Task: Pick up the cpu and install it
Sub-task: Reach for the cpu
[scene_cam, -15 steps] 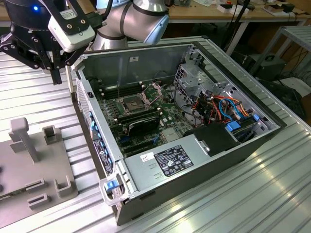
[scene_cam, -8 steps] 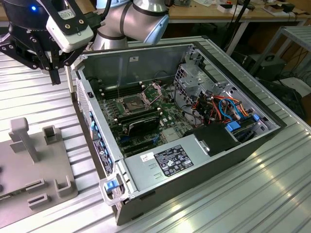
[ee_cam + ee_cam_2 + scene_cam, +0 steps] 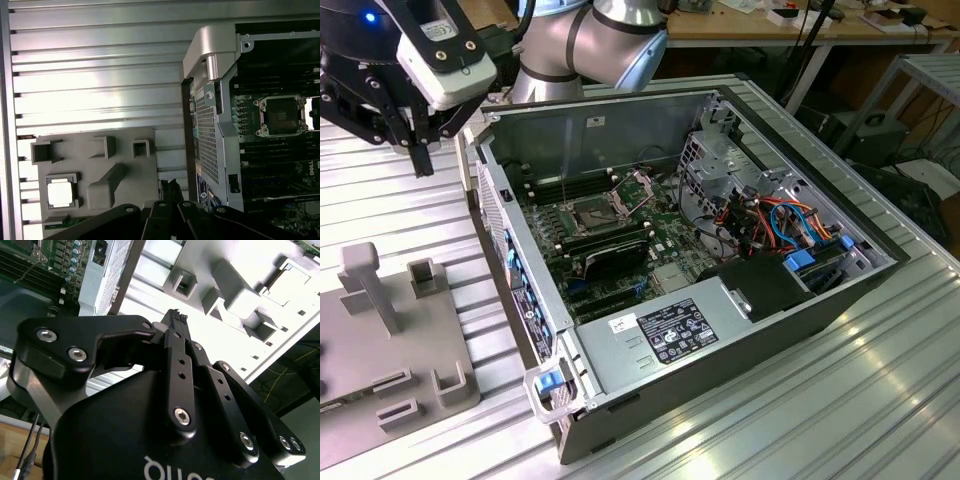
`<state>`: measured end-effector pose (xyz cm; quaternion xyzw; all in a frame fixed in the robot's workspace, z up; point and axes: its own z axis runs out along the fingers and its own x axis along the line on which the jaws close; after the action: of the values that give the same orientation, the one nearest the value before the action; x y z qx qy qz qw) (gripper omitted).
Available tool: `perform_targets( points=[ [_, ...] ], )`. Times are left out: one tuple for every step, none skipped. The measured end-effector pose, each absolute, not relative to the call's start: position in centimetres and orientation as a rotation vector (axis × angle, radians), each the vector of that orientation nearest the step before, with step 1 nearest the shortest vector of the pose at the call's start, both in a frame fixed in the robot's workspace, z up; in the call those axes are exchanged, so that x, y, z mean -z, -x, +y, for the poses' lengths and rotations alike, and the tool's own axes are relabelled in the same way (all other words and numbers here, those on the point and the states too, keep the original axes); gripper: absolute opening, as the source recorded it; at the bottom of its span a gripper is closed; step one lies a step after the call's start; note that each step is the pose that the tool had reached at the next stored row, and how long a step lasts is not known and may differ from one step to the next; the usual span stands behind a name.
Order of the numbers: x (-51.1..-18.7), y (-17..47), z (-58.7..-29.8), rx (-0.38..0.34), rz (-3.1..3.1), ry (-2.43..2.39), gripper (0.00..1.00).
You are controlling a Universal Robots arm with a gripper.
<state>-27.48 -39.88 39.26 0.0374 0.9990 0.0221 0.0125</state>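
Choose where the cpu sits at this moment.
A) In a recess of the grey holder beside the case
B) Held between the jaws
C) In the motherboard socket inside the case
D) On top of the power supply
A: in the first wrist view the cpu lies in a square recess of the grey holder, outside the computer case, whose socket holds no chip.

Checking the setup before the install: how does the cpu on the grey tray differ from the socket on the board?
The cpu has a bright silvery top; the socket is dark in the middle with a metal rim. The cpu lies in a pocket of the grey tray, outside the computer case; the socket sits on the board inside the case. Both are square and lie flat.
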Motion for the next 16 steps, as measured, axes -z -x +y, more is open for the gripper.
perform_targets(
  points=[
    [-39.3, 27.6, -39.9, -0.069, 3.114, -0.117, 0.11],
    [-39.2, 27.8, -39.9, -0.069, 3.114, -0.117, 0.11],
    [-39.2, 28.0, -39.9, -0.069, 3.114, -0.117, 0.11],
    [-39.2, 28.3, -39.9, -0.069, 3.114, -0.117, 0.11],
    [-39.2, 28.6, -39.9, -0.069, 3.114, -0.117, 0.11],
    [-39.2, 28.8, -39.9, -0.069, 3.114, -0.117, 0.11],
    [-39.2, 28.9, -39.9, -0.069, 3.114, -0.117, 0.11],
    [-39.2, 29.1, -39.9, -0.069, 3.114, -0.117, 0.11],
    [-39.2, 29.2, -39.9, -0.069, 3.114, -0.117, 0.11],
    [-39.2, 29.3, -39.9, -0.069, 3.114, -0.117, 0.11],
    [-39.2, 29.4, -39.9, -0.069, 3.114, -0.117, 0.11],
    [-39.2, 29.5, -39.9, -0.069, 3.114, -0.117, 0.11],
    [-39.2, 29.5, -39.9, -0.069, 3.114, -0.116, 0.11],
    [-39.2, 29.5, -39.9, -0.069, 3.114, -0.116, 0.11],
    [-39.2, 29.5, -39.9, -0.069, 3.114, -0.117, 0.11],
    [-39.2, 29.5, -39.9, -0.069, 3.114, -0.117, 0.11]
  ],
)
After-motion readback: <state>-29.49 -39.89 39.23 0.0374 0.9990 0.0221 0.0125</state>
